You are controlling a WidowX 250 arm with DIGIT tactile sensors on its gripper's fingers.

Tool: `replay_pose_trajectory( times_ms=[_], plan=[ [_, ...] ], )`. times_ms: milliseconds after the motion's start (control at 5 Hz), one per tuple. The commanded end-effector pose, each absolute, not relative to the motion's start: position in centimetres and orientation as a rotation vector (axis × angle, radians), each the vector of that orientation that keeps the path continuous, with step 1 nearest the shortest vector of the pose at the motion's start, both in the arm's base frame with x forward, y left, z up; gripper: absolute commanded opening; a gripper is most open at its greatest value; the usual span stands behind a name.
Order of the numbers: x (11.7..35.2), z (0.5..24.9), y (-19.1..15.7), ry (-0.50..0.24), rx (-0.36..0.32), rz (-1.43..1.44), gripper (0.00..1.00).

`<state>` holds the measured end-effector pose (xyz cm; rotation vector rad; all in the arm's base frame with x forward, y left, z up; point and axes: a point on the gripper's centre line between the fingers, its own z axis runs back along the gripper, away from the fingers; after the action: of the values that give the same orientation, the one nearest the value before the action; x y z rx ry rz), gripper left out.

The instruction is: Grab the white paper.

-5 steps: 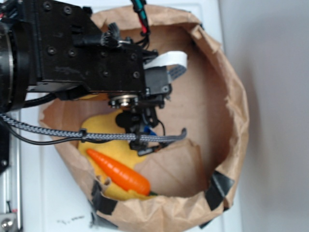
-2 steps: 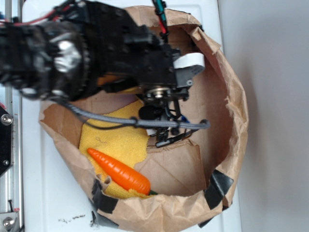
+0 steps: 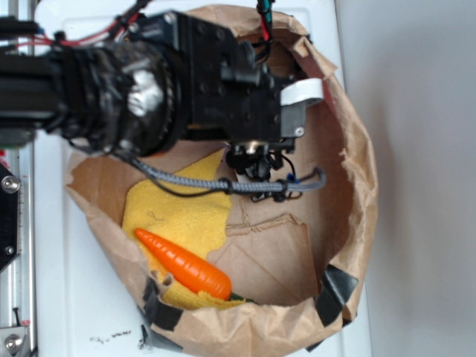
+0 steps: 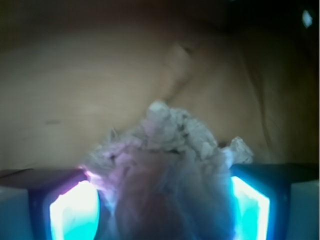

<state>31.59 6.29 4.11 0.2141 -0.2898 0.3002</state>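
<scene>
We see a white tabletop (image 3: 89, 312) with a large brown paper bag (image 3: 357, 171) lying open on it, its rim patched with strips of black tape (image 3: 336, 290). Inside the bag a yellow cloth (image 3: 178, 216) is spread over the floor on the left, and an orange carrot (image 3: 182, 265) lies slanted across the cloth's lower edge, touching it. Our black arm (image 3: 149, 82) reaches in from the left over the upper part of the bag, with a grey braided cable (image 3: 223, 184) looping beneath it, and the gripper (image 3: 256, 160) points down toward the bag's brown floor, right of the cloth. In the outside view the arm hides what sits under the gripper. In the wrist view the white paper (image 4: 170, 150), a crumpled off-white wad, fills the gap between the two fingers (image 4: 75, 210), which glow cyan on either side and press against its flanks, so we are pinching it. Behind the wad we see only the blurred brown bag wall.
</scene>
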Motion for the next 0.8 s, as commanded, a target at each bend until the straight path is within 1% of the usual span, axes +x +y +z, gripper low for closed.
replay_pose_trajectory(
  times_ms=[0, 200, 400, 600],
  plan=[
    [31.7, 5.6, 6.0, -0.359, 0.231, 0.319, 0.0],
    [31.6, 5.9, 6.0, -0.366, 0.217, 0.314, 0.0],
    [31.2, 6.8, 5.8, -0.365, 0.188, 0.301, 0.0],
    [30.2, 11.0, 4.4, -0.36, 0.126, 0.29, 0.0]
  ],
)
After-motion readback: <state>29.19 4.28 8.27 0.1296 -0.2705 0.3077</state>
